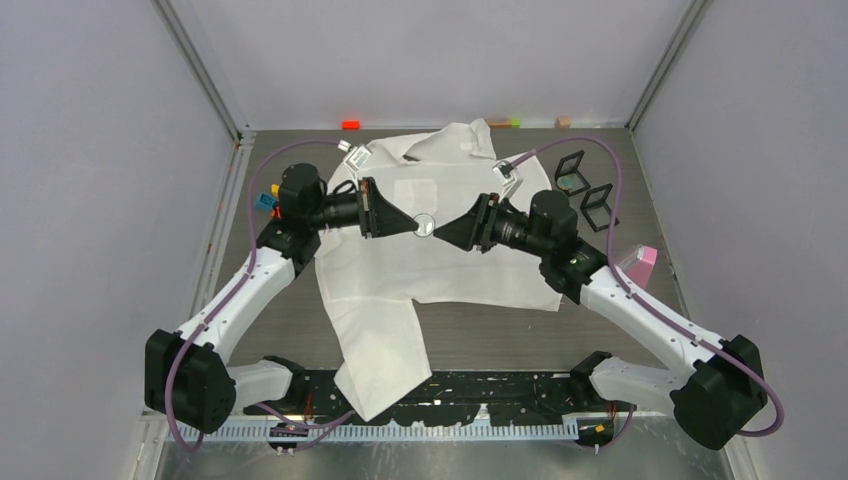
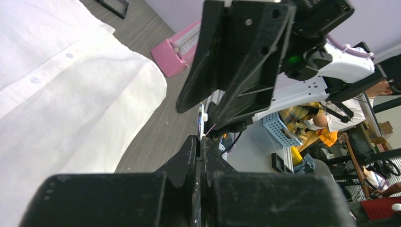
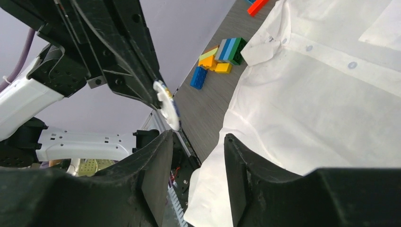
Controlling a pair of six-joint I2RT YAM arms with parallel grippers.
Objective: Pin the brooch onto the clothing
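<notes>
Hovering above the middle of the white shirt, which lies spread on the grey surface, the left gripper has its jaws pinched tight on the round white brooch, held on edge. Facing it, the right gripper has its jaws parted and holding nothing, just short of the brooch

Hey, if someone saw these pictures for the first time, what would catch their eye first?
First the big white shirt, spread flat in the middle of the top view. Right above it the two pincers meet tip to tip: the left pincer is shut on a small round brooch, and the right pincer stands open facing it.
</notes>
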